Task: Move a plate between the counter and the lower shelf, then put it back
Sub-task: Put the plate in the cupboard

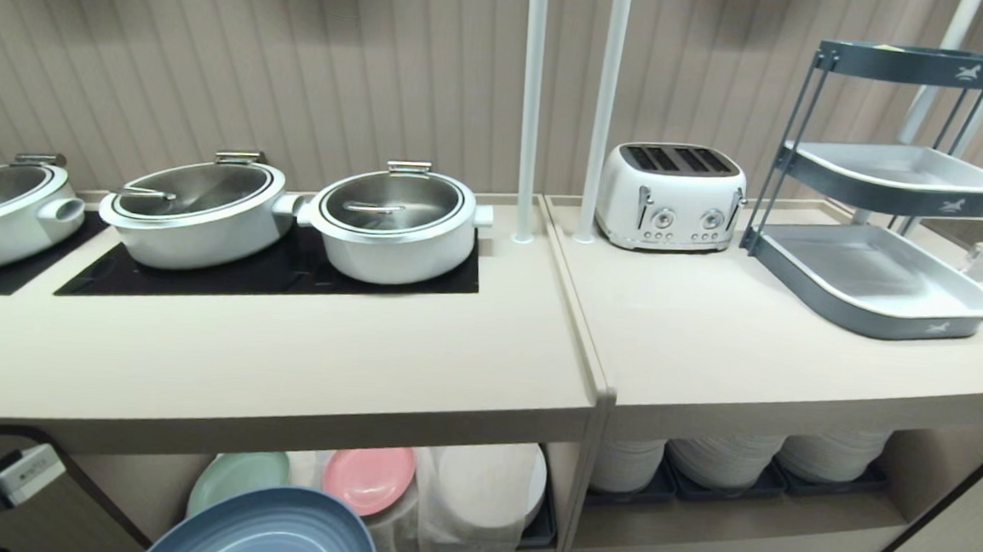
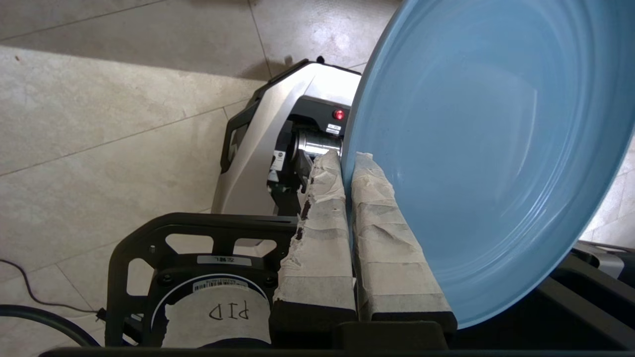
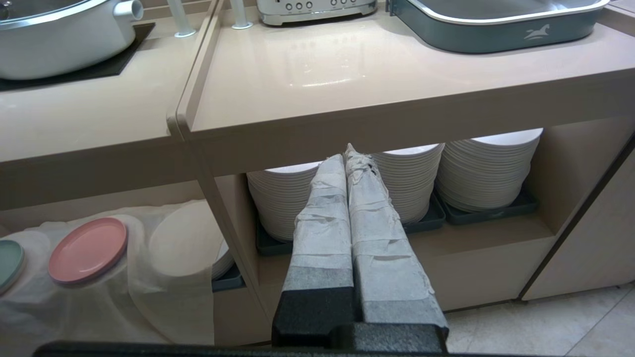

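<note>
The light-blue plate (image 1: 271, 536) hangs tilted in the air below the counter's (image 1: 281, 366) front edge, in front of the lower shelf (image 1: 309, 470). In the left wrist view my left gripper (image 2: 347, 161) is shut on the plate's (image 2: 486, 148) rim, one taped finger on each face. The left gripper itself does not show in the head view. My right gripper (image 3: 349, 154) is shut and empty, held off in front of the neighbouring recess.
A mint-green plate (image 1: 239, 476) and a pink plate (image 1: 368, 476) lie on the white cloth (image 1: 460, 513) in the lower shelf. White pots (image 1: 397, 219) sit on the cooktop. A toaster (image 1: 669, 197), a tiered grey tray rack (image 1: 876, 274) and white plate stacks (image 1: 728, 461) are to the right.
</note>
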